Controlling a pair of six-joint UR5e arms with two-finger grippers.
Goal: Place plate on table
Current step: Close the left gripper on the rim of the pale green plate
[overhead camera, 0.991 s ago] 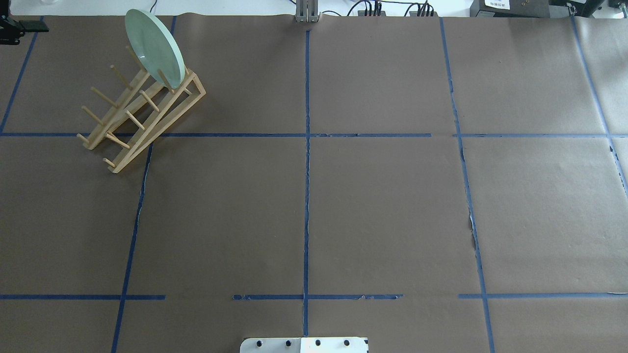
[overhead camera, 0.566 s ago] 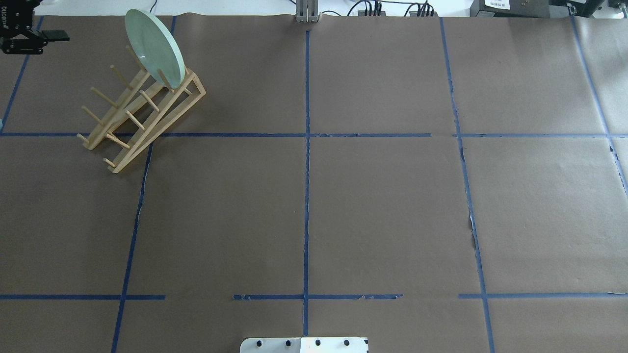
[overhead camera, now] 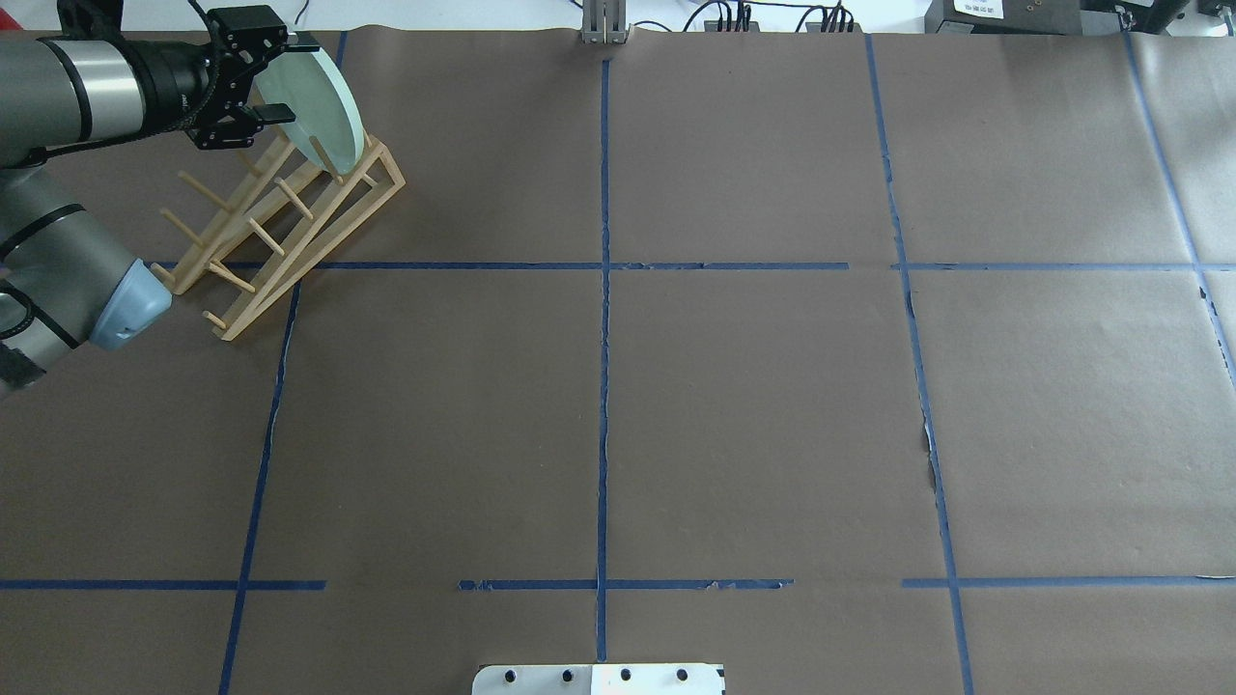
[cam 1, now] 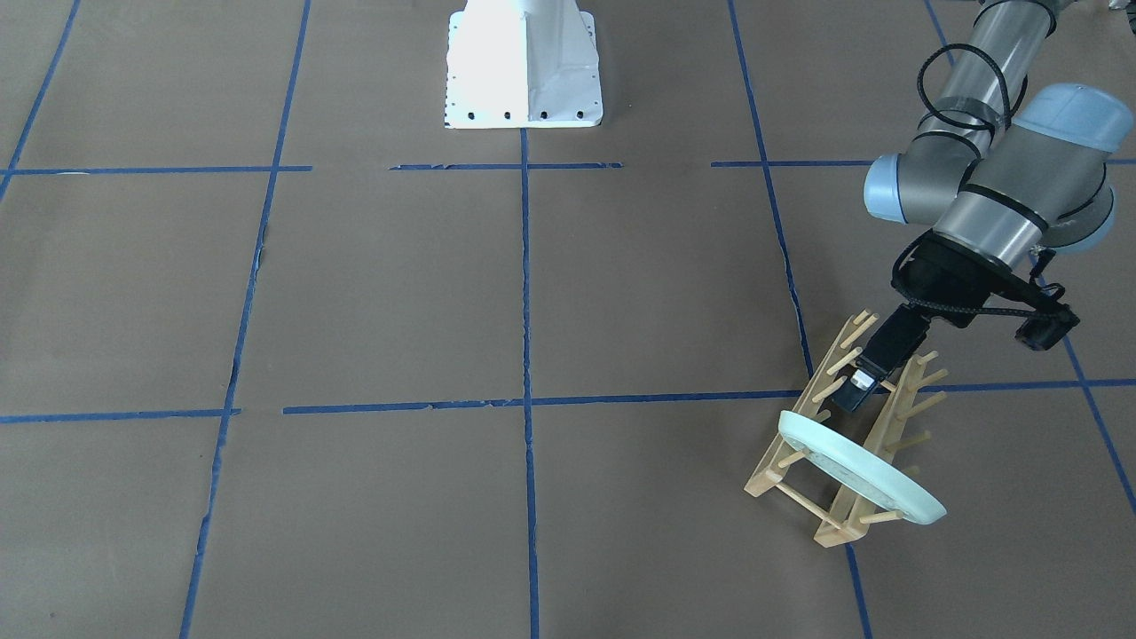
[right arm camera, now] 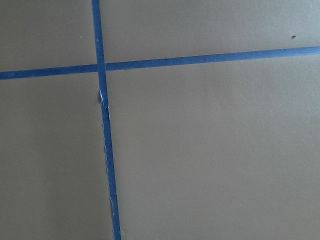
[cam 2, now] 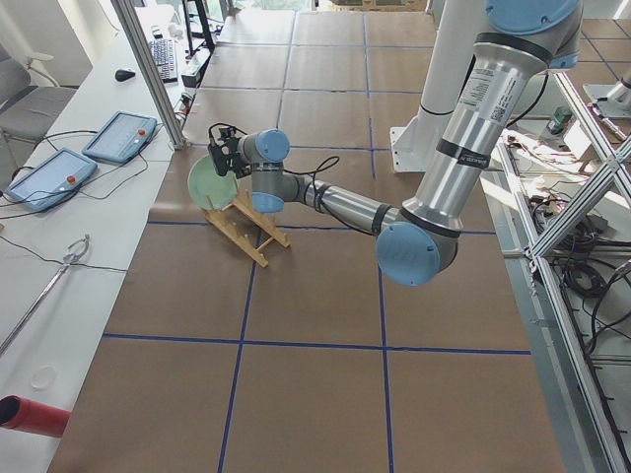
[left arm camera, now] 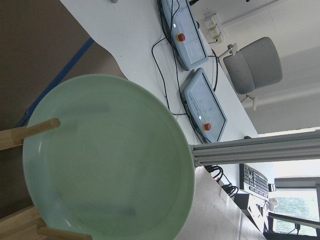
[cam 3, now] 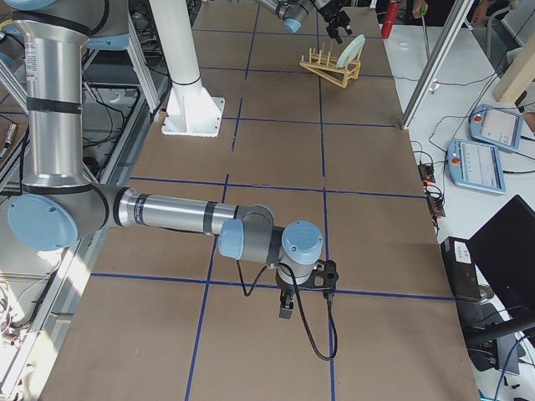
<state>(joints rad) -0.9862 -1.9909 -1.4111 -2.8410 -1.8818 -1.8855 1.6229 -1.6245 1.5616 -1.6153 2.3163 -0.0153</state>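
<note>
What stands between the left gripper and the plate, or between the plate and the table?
Nothing visible separates the open left gripper from the plate. The wooden rack is the obstacle to the table: the plate stands on edge between its pegs, one peg crossing the plate's face, so it likely must be lifted out first.

1. The brown paper table fills the view.
2. One blue tape line runs across, slightly tilted.
3. A second line crosses it at upper left, its edge frayed below the crossing.
</note>
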